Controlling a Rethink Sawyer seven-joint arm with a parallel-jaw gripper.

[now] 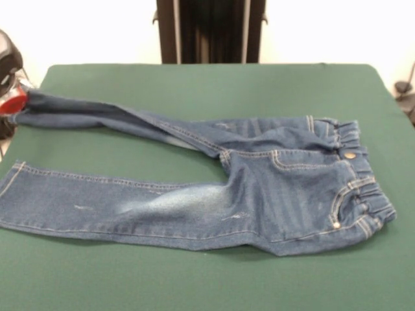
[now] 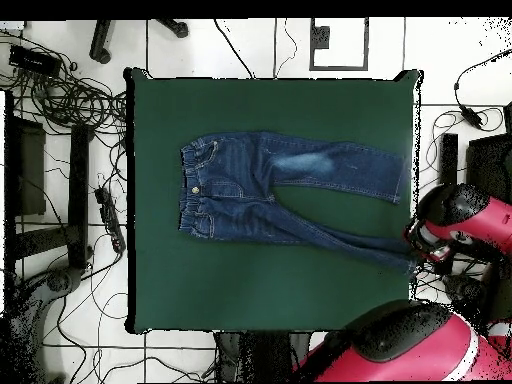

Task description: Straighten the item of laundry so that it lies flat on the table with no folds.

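The blue denim jeans (image 1: 279, 188) lie on the green table (image 1: 194, 84), waistband at the right in the front view, legs running left. The near leg (image 1: 110, 204) lies flat with a pale patch. The far leg (image 1: 117, 120) is narrowed by a lengthwise fold and reaches the table's left edge. My gripper (image 1: 11, 103) is at that leg's end, at the table edge; only its red and black housing shows. In the overhead view the jeans (image 2: 250, 185) have the waistband at the left, and my gripper (image 2: 420, 252) is at the lower leg's end on the table (image 2: 270, 300).
The robot pedestal (image 1: 211, 31) stands behind the table's far edge. The red arm (image 2: 420, 345) bulks along the table's bottom right corner in the overhead view. Cables and black stands (image 2: 80, 190) lie on the floor left of the table.
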